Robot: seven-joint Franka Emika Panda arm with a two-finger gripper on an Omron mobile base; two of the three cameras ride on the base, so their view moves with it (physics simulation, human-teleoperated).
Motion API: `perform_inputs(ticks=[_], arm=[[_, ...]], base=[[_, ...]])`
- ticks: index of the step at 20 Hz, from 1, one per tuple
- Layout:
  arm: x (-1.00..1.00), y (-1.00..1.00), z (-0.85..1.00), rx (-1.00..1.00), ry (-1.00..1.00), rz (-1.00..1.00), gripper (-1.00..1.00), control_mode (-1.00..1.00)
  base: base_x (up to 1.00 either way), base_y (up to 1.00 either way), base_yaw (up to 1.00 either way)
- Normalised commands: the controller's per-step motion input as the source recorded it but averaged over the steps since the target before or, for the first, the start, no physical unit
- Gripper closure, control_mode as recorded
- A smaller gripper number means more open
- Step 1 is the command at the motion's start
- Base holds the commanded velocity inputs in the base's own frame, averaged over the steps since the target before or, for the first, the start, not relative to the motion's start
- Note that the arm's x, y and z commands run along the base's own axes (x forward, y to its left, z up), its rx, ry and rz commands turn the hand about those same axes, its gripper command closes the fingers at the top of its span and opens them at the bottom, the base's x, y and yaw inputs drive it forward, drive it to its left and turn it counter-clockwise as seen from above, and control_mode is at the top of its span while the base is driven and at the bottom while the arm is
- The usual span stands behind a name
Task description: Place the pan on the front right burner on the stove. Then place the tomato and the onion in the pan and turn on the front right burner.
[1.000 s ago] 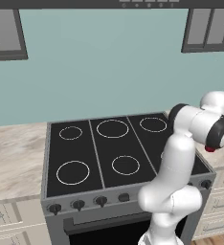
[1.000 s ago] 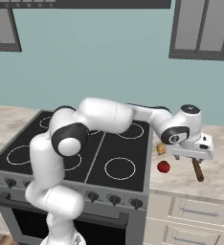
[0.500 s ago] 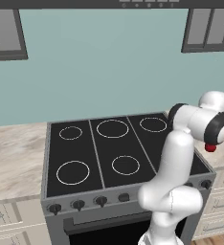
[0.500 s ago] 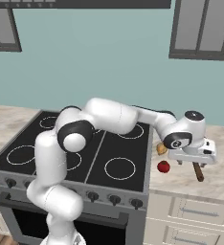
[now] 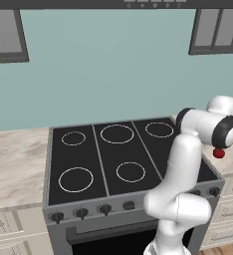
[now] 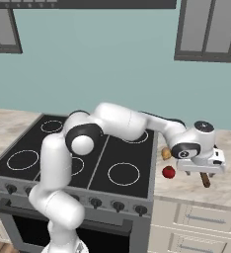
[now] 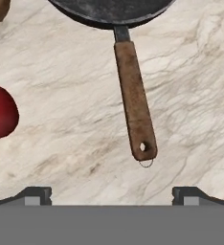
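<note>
Shallow round dark grey frying pan (image 7: 115, 10) w/ long thin brown handle (image 7: 135, 101) lies on the marbled beige counter (image 7: 61, 158), right of the grey range w/ black glass top (image 6: 88, 163), not yet on the white-ring front right burner (image 6: 124, 174). Two-finger gripper (image 7: 112, 194) hangs above the handle, jaws fully apart, nothing held. Glossy red tomato (image 6: 169, 172) and tan-brown onion (image 6: 166, 153) sit near the pan. Pan looks rigid, prob heavy at the bowl end; grab handle near the bowl, else it'll tip. Handle is narrow, could twist in the pads.
</note>
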Motion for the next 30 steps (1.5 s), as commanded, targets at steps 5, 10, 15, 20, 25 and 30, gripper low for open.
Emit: perform_inputs(ticks=[5,10,15,20,25,30], arm=[[0.00,-0.12,-0.13,0.00,0.00,0.06,-1.00,-1.00],[0.10,-0.09,-0.09,0.00,0.00,0.04,-1.00,-1.00],[0.13,-0.06,-0.11,0.00,0.00,0.04,-1.00,-1.00],[0.14,-0.04,-0.15,0.00,0.00,0.03,-1.00,-1.00],[0.17,-0.04,-0.13,0.00,0.00,0.01,-1.00,-1.00],[0.13,-0.09,-0.10,0.00,0.00,0.00,-1.00,-1.00]], base=[[0.00,0.00,0.00],[0.00,0.00,0.00],[0.00,0.00,0.00],[0.00,0.00,0.00],[0.00,0.00,0.00],[0.00,0.00,0.00]])
